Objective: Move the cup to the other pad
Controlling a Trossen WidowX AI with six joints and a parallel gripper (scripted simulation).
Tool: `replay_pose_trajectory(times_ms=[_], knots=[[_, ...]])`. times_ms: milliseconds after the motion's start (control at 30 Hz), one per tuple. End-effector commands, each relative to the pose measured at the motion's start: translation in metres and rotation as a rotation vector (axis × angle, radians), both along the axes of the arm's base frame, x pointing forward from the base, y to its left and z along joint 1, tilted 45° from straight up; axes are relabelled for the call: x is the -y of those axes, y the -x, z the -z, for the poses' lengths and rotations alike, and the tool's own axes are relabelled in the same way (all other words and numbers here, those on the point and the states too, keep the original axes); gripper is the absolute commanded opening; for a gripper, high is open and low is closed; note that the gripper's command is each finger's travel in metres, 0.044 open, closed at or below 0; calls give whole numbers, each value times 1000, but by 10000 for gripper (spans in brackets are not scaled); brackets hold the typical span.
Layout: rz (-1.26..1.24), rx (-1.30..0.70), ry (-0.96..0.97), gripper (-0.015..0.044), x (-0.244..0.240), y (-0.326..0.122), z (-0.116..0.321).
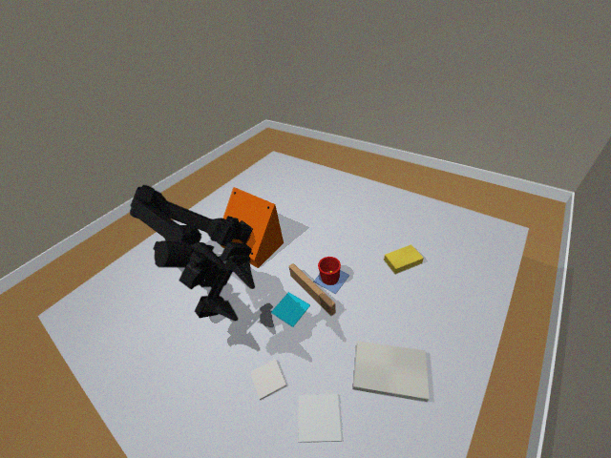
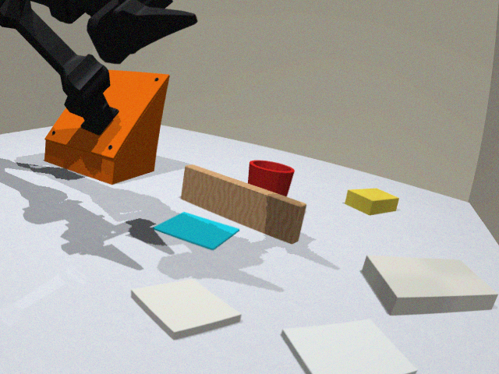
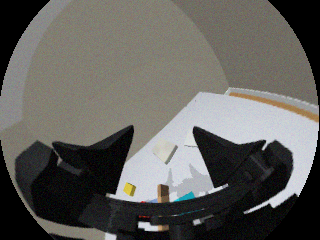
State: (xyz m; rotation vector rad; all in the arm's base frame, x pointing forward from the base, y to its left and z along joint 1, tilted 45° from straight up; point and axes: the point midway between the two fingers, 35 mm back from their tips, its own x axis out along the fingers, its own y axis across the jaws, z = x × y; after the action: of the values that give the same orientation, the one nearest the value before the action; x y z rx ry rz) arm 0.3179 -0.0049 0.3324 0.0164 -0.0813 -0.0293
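One pale tabletop, tan-bordered, white-rimmed, under plain grey walls. Red cup upright on blue pad, just behind wooden block; cyan pad in front of it. Tool spread wide, gripping nothing, well apart from cup.

an orange wedge stands toward the far left edge of the tabletop. a wooden block lies on its long edge near the middle. a yellow block sits toward the far right edge. three pale slabs lie by the near edge: a small one, a flat one and a thicker, larger one nearer the right edge.
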Motion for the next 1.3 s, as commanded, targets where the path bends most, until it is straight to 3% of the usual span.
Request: replay_pose_trajectory(times_ms=[0,300,467,700,1033,1267], knots=[[-1,-12,-13,374,-1,-2,2],[159,-568,-554,148,-42,-57,128],[387,-787,-711,148,-67,-58,194],[746,-919,-776,148,-92,-37,265],[1243,-757,-665,148,-111,15,337],[1287,-705,-636,148,-111,22,342]])
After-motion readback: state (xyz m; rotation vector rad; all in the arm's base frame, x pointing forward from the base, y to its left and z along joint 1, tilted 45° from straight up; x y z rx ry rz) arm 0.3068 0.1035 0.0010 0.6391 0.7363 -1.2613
